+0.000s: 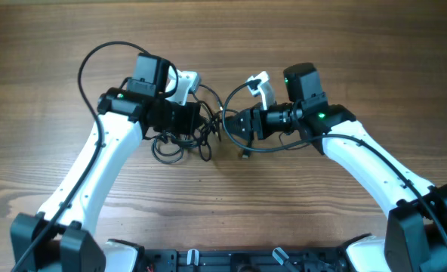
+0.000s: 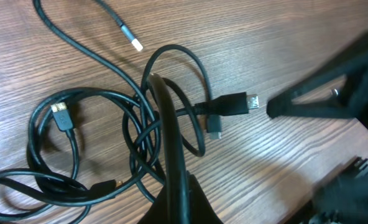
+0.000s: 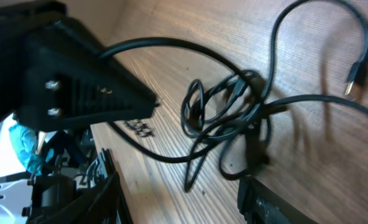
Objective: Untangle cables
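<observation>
Left claw (image 1: 198, 122) clamps one strand of the cables (image 2: 230, 104), probably as an anchor; right claw (image 3: 202, 140) gapes wide over them, ready to pull.

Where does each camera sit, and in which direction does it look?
Overhead: above the table, facing straight down; left arm and right arm converge on the cables.
Left wrist: on the left arm, looking down along the shut left gripper at the cables.
Right wrist: on the right arm, looking low past the open right gripper at the cables.
Shared: both wrist views show the same cables; the left one also catches a right-gripper finger.
</observation>
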Available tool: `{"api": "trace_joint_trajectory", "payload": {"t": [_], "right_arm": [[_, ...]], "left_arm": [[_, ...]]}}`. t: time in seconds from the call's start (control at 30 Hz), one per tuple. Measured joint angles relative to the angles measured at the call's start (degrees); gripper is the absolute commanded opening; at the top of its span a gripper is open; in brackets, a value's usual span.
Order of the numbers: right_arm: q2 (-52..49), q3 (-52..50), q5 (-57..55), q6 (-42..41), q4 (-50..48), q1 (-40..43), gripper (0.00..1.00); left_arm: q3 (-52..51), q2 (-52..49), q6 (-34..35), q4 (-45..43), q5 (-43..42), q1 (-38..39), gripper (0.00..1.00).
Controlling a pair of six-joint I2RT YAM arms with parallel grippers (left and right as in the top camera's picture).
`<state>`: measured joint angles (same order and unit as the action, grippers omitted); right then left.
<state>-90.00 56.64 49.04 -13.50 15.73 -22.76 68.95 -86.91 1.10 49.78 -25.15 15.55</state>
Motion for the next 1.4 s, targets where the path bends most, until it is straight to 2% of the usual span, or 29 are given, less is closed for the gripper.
{"api": "trace_joint_trajectory", "payload": {"t": [0.3,0.6,0.9,0.97,1.03,1.13,1.2,1.4], "right_arm": [[0.0,-2.3,-13.7,-4.7,2.4,-6.2,0.66],[0.0,-5.7,-27.6,-11.6,-4.2,-11.0,0.66],[-7.0,-6.1,-30.9,-15.3,-8.2,-11.1,0.62],[-9.5,-6.1,-30.3,-15.6,-10.1,-11.1,0.58],[-11.6,-6.1,-29.4,-16.0,-12.2,-11.1,0.34],[-13.0,-6.2,-28.3,-16.5,-13.9,-11.1,0.11],[-13.1,-6.3,-28.0,-16.8,-15.1,-11.1,0.04],[-13.1,-6.3,-27.8,-16.7,-15.4,-9.9,0.04]], "left_arm": [[0.0,-6.0,11.8,-0.9,7.1,0.4,0.04],[-0.1,-8.6,13.6,-0.9,7.3,0.4,0.04],[-0.1,-8.6,14.3,0.0,7.3,0.4,0.05],[-0.1,-8.6,14.3,0.2,7.3,0.4,0.05],[-0.1,-8.6,14.3,0.2,7.3,0.4,0.05],[-0.1,-8.6,14.3,0.2,7.3,0.4,0.05],[-0.1,-8.6,14.3,0.2,7.4,0.4,0.04],[-0.1,-8.6,14.3,1.2,10.3,0.4,0.04]]}}
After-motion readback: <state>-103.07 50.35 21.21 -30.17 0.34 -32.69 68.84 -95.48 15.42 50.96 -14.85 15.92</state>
